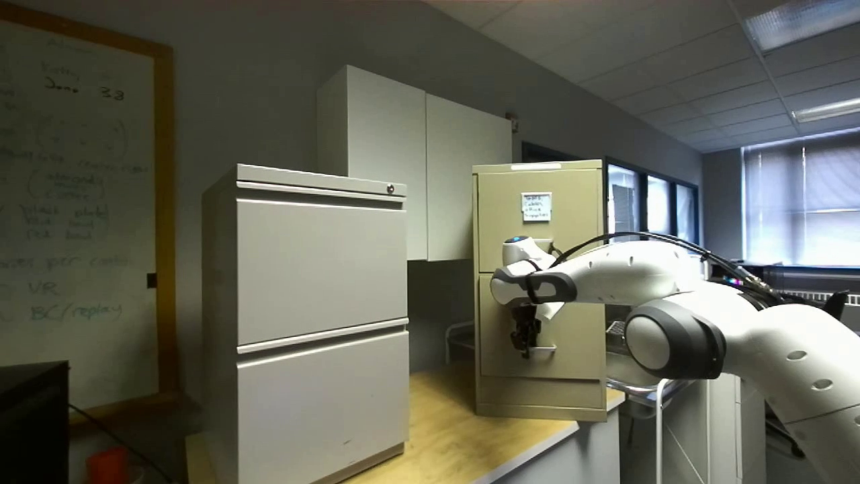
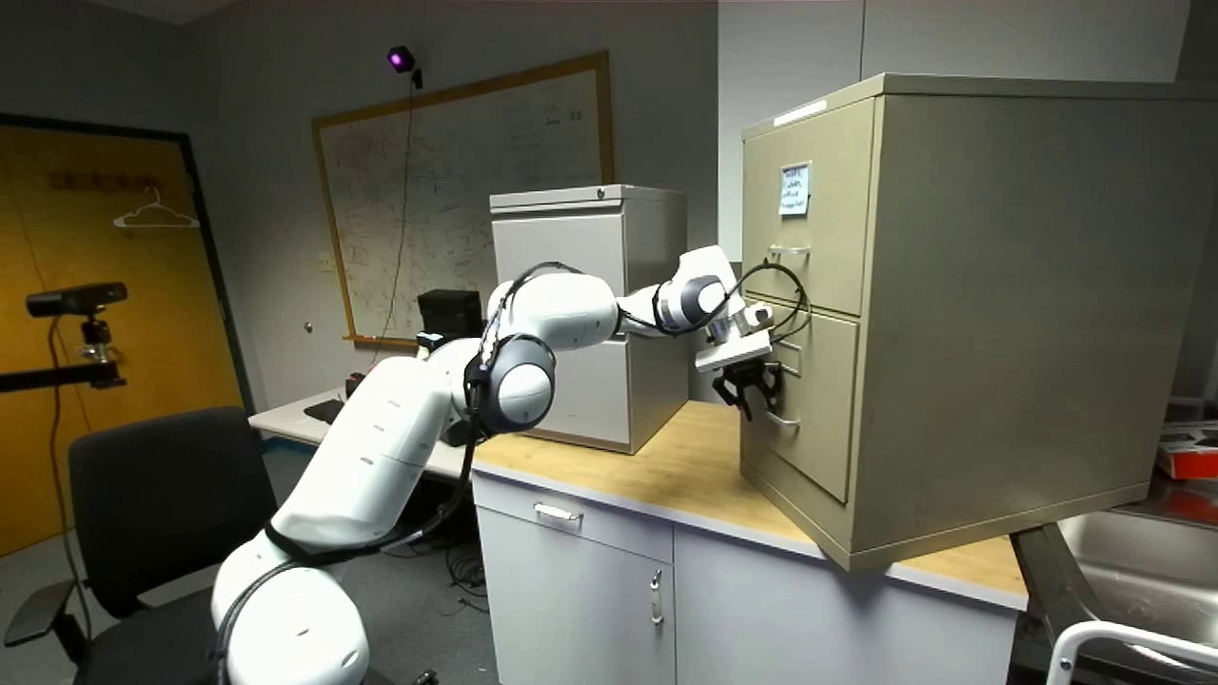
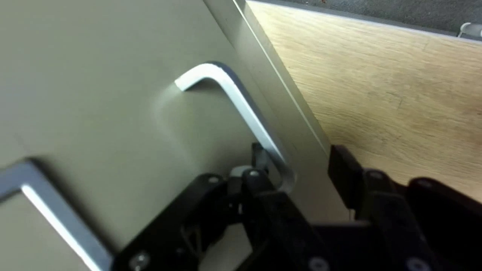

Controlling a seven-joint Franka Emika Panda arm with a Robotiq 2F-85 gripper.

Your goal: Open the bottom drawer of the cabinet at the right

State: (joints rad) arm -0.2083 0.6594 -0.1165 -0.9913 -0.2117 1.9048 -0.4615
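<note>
The cream cabinet (image 1: 497, 222) stands on the counter in both exterior views (image 2: 999, 314). Its bottom drawer (image 1: 578, 336) is shut, also seen from the side (image 2: 823, 419). The drawer's silver handle (image 3: 241, 105) fills the middle of the wrist view. My gripper (image 3: 301, 169) is open at one end of this handle. One fingertip shows inside the handle's loop, partly behind the bar; the other finger is apart, on the bar's outer side. In both exterior views the gripper (image 1: 525, 343) points down at the drawer front (image 2: 758, 407). Whether a finger touches the bar I cannot tell.
A light-grey two-drawer cabinet (image 1: 322, 262) stands on the same wooden counter (image 1: 443, 410). A metal label frame (image 3: 60, 222) sits on the drawer front near the gripper. White wall cupboards (image 1: 386, 161) hang behind. A sink (image 2: 1142, 561) lies beyond the cream cabinet.
</note>
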